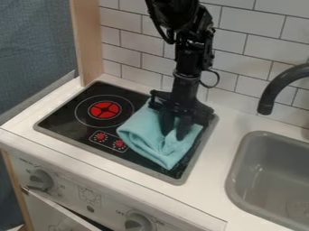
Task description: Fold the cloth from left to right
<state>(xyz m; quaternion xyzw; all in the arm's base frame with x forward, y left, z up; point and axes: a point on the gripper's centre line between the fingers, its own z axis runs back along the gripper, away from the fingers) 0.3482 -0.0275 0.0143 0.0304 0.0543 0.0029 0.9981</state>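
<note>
One red burner on the left of the black stovetop; two small red dials just in front of it. Next, right part of the stovetop: light-blue cloth, bunched in overlapping layers, near corner pointing to the front edge. Gripper above and against the cloth, pointing down, part open, narrow gap between tips; whether any fabric is pinched, cannot tell. Far right: grey sink, dark faucet curving over its back.

White counter, black stovetop, teal cloth lying on stovetop
</note>
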